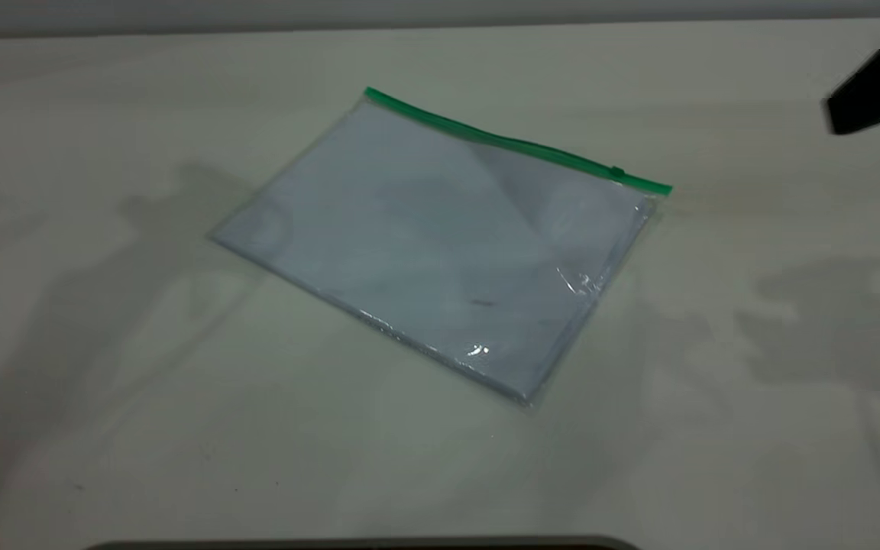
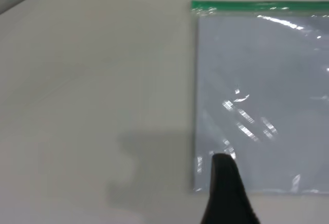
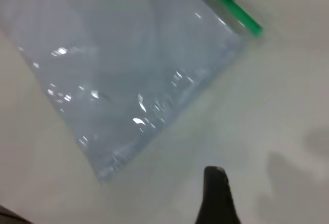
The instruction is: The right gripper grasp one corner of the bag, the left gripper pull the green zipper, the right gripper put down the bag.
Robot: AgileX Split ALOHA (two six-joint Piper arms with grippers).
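Observation:
The bag (image 1: 440, 237) lies flat on the table, a clear pouch with pale blue-white sheets inside. The green zipper (image 1: 509, 141) runs along its far long edge, with the slider tab (image 1: 617, 173) near the right end. The corner (image 1: 661, 188) lies beside the crinkled short side. My right gripper (image 1: 879, 99) hangs at the far right edge of the exterior view, above the table and apart from the bag. In the right wrist view its black tip (image 3: 216, 196) is over bare table, short of the bag (image 3: 128, 64) and the corner (image 3: 253, 27). My left gripper (image 2: 226, 188) hovers by the bag (image 2: 262, 95), at a corner away from the zipper (image 2: 257, 5).
The pale table (image 1: 142, 382) stretches all round the bag, with arm shadows on it at left and right. A dark edge (image 1: 363, 544) runs along the front of the exterior view.

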